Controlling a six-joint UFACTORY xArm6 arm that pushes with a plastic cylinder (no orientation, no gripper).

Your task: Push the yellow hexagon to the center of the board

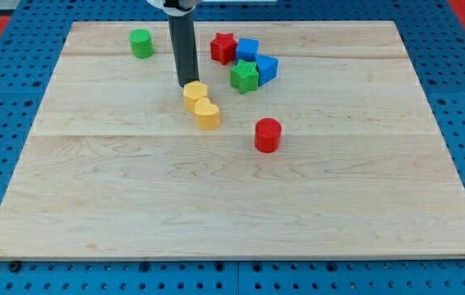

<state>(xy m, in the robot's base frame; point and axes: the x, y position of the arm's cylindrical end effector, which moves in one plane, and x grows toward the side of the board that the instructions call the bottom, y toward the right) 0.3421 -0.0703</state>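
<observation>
The yellow hexagon point(195, 93) lies on the wooden board point(232, 197), left of centre toward the view's top. A yellow heart-shaped block point(207, 114) touches it on its lower right. My tip point(188, 83) is at the end of the dark rod, right against the hexagon's upper left edge.
A green cylinder point(141, 43) stands at the view's top left. A red star point(223, 47), a blue block point(247, 50), a green star point(245, 76) and another blue block point(266, 68) cluster at the top middle. A red cylinder point(268, 134) stands right of the yellow blocks.
</observation>
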